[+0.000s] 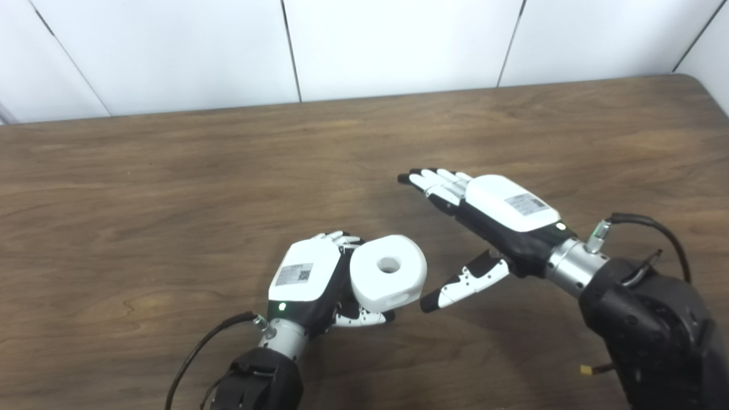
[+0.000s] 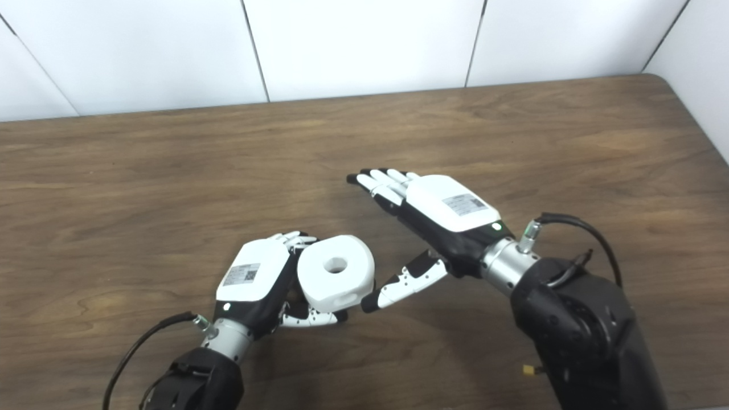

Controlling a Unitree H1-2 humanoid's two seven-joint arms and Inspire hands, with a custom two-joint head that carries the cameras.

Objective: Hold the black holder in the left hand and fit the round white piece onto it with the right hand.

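- Round white piece: thick disc with a centre hole, facing up and tilted, seated on the left hand.
- Black holder: hidden.

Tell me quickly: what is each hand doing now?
Left hand: shut beneath the round white piece.
Right hand: open, fingers spread, holding nothing.

A brown wooden table stands against a white panelled wall behind it

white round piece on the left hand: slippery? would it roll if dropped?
The round white piece looks smooth and glossy, so probably slick. It seems rigid. Its flat faces and squared-off sides suggest it would settle rather than roll. The left hand is shut beneath it; the holder is hidden.
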